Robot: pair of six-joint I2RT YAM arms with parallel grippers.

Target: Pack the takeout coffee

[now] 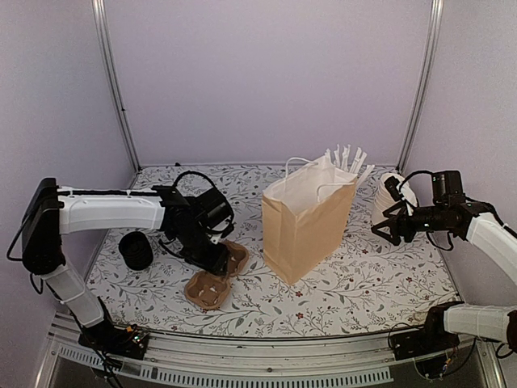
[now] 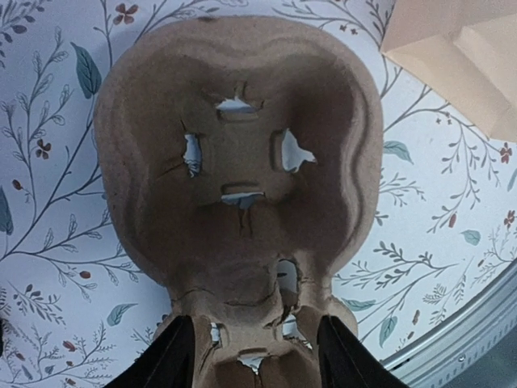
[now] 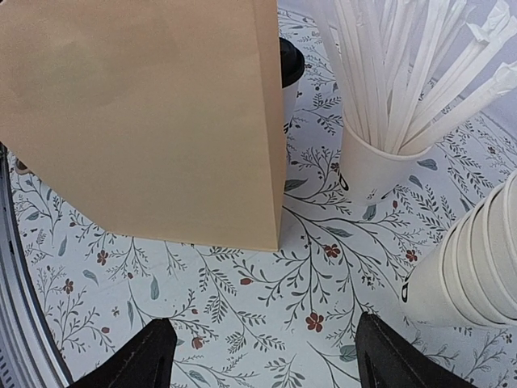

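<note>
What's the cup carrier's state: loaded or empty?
Empty: nothing sits in the pulp carrier; the tablecloth shows through its well slots.

Readable text: none on any surface.
Straw cup (image 3: 367,166): small dark mark near the base (too small to read).
Cup stack (image 3: 477,267): similar dark mark at the lower edge, illegible.

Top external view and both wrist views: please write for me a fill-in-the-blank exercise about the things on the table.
1. The paper bag is ___ in colour.
2. The cup that holds the straws is ___.
3. The right gripper, with nothing between its fingers, is ___.
Missing words: brown; white; open.
</note>
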